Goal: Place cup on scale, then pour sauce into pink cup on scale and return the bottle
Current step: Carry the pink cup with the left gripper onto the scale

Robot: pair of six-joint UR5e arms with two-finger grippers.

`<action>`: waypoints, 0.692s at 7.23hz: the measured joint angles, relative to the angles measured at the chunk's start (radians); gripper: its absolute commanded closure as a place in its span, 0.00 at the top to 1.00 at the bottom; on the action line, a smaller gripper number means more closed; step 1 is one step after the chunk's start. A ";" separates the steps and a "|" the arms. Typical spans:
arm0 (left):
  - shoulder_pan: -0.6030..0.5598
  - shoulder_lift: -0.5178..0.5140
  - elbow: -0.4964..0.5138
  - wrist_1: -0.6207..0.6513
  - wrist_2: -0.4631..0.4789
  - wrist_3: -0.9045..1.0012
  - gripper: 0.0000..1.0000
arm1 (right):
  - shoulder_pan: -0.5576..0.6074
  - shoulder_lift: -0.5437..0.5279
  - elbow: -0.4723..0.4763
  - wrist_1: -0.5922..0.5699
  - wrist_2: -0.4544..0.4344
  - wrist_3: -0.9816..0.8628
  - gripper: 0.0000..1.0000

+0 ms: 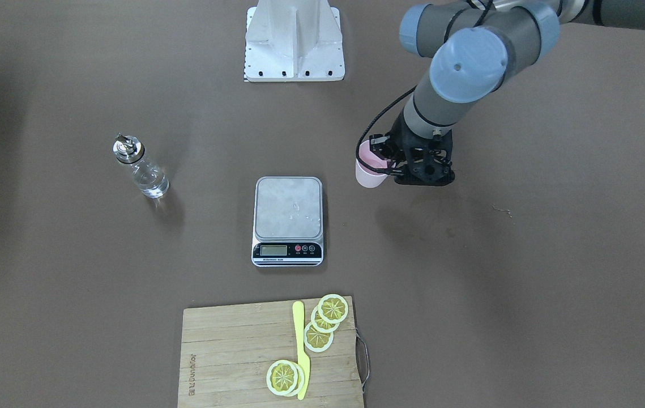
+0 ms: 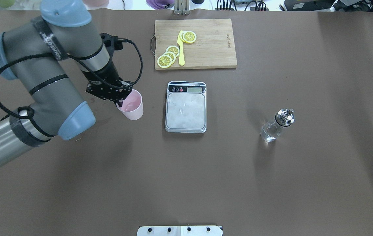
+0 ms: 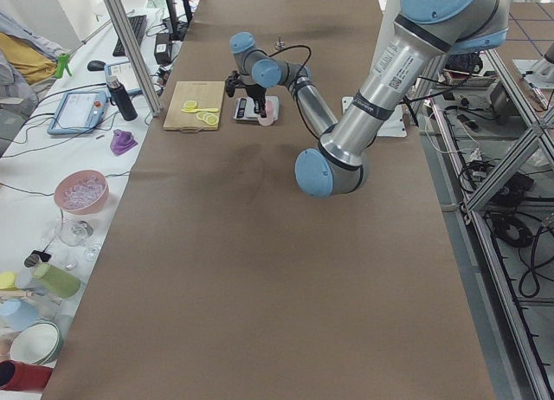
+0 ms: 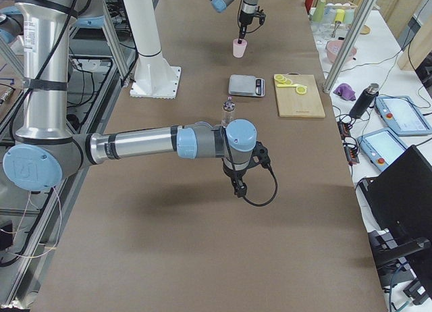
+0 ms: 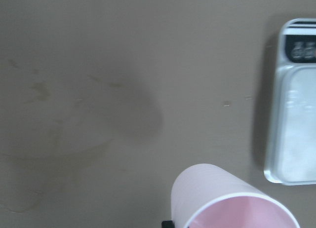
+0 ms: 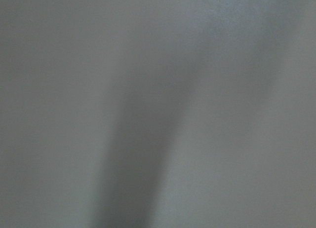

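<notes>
My left gripper (image 2: 121, 100) is shut on the rim of the pale pink cup (image 2: 132, 106), with one finger inside it. The cup (image 1: 368, 170) is a short way to the robot's left of the scale (image 2: 185, 109) and apart from it. In the left wrist view the cup (image 5: 227, 203) is at the bottom edge and the scale (image 5: 296, 124) at the right. The scale's steel platform (image 1: 288, 207) is bare. The glass bottle (image 2: 276, 126) with clear sauce stands upright on the robot's right side (image 1: 144, 170). My right gripper (image 4: 239, 187) hovers over bare table; I cannot tell whether it is open or shut.
A wooden cutting board (image 2: 212, 46) with lemon slices (image 2: 170, 55) and a yellow knife (image 2: 181, 49) lies beyond the scale. The robot's white base plate (image 1: 294, 42) is at the near edge. Cups and bowls stand on the side table (image 3: 82, 192).
</notes>
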 measured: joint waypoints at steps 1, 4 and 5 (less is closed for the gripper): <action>0.026 -0.066 0.058 -0.012 0.025 -0.043 0.00 | -0.002 0.000 0.000 0.000 0.000 0.000 1.00; 0.075 -0.212 0.270 -0.130 0.067 -0.137 0.00 | -0.010 0.001 0.000 0.000 0.000 0.001 1.00; 0.085 -0.230 0.306 -0.159 0.071 -0.145 0.00 | -0.012 0.001 0.000 0.000 0.000 0.001 1.00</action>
